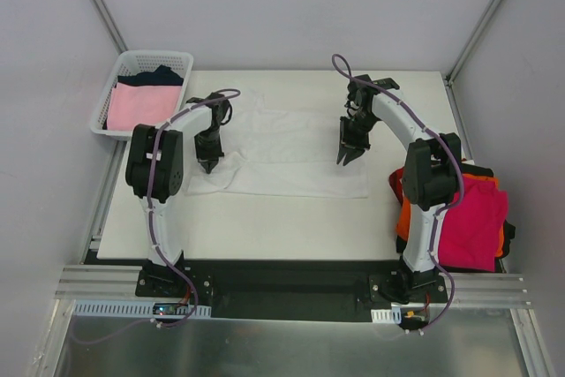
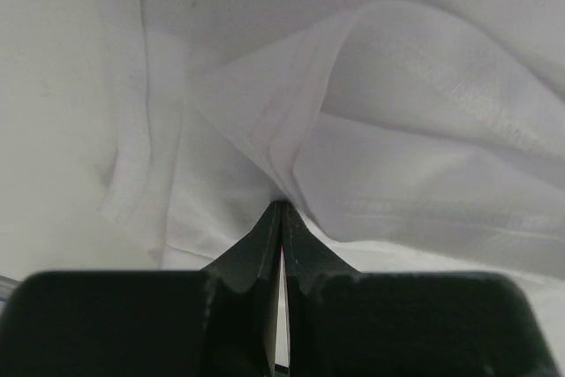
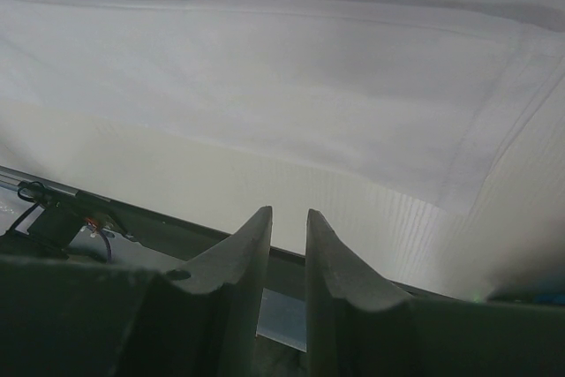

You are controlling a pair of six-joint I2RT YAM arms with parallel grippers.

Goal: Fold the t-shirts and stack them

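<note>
Orange t-shirt (image 1: 402,222) mostly under magenta t-shirt (image 1: 472,218)

Both arms are showing the same build: the left arm (image 1: 166,234) and the right arm (image 1: 424,237) are wearing smooth white shells, with chunky black joint housings breaking them up. A thin purple cable (image 1: 224,92) is trailing along each one. The left gripper (image 1: 209,166) and the right gripper (image 1: 346,159) are showing all black, each ending in 2 tapered, wedge-shaped fingers (image 3: 247,262).
</note>
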